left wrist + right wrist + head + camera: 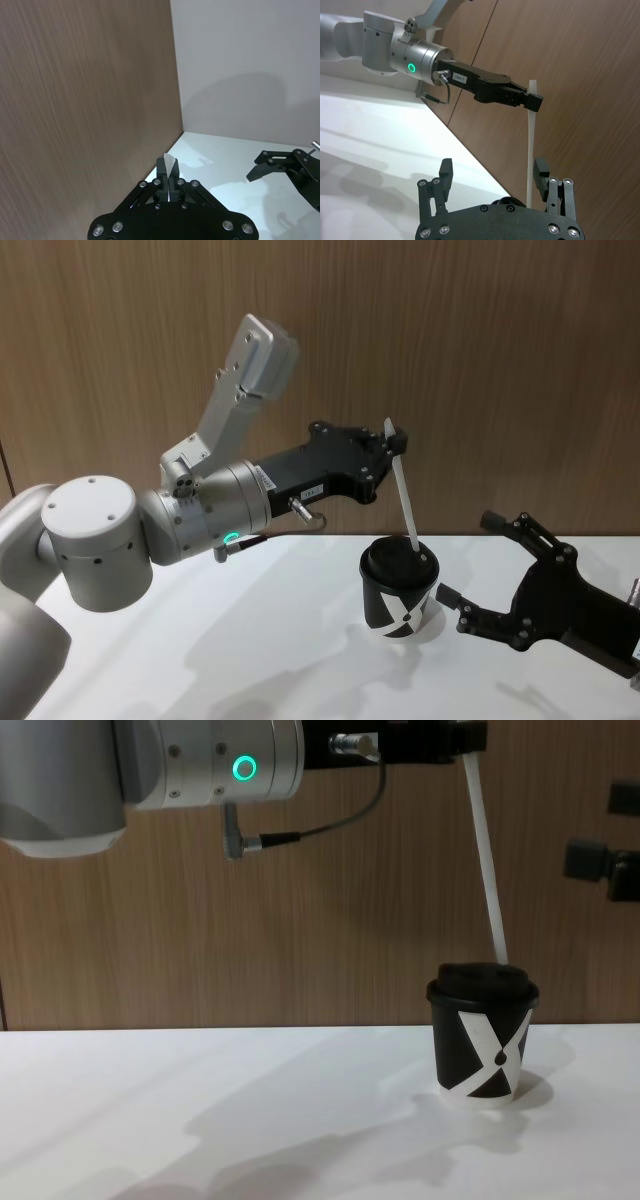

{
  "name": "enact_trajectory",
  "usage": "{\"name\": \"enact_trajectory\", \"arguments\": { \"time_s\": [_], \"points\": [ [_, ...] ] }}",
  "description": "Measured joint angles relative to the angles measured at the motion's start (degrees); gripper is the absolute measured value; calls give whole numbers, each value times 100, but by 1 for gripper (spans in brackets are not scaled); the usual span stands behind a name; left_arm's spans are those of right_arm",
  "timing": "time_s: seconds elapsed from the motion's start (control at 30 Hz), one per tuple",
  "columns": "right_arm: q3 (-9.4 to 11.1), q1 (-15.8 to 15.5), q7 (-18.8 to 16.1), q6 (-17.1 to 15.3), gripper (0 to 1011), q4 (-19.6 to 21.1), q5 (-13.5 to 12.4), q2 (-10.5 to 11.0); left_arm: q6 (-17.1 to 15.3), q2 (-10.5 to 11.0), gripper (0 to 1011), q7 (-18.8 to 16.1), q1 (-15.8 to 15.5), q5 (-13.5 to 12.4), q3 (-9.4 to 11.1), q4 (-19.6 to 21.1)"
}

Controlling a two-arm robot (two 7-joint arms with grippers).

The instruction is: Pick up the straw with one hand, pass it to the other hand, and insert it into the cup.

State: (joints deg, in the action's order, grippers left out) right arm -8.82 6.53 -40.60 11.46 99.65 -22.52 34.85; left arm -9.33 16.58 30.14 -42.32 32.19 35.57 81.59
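**Straw at the lid: press it home**

Wood-panelled wall behind, white table (300,640) below. Left tool (398,445) clamped on straw (405,495) near its top, tip touching the lid of the cup (398,590) on the table. Right tool (500,570), fingers apart, idle beside the cup. Best done by keeping the straw steep, centring on the lid hole, pushing straight down slowly, releasing only once seated.

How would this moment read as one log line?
left gripper: shut on straw | straw tip at cup lid | right gripper: open, beside cup
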Motion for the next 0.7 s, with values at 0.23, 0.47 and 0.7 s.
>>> {"name": "enact_trajectory", "arguments": {
  "time_s": [0.23, 0.47, 0.7],
  "points": [
    [0, 0, 0, 0, 1001, 0, 0, 0, -7, -50, 14, 11, -37, -44, 24, -86],
    [0, 0, 0, 0, 1001, 0, 0, 0, -13, -105, 13, 34, -70, -80, 48, -169],
    [0, 0, 0, 0, 1001, 0, 0, 0, -29, -165, 14, 61, -104, -92, 76, -262]
  ]
}}
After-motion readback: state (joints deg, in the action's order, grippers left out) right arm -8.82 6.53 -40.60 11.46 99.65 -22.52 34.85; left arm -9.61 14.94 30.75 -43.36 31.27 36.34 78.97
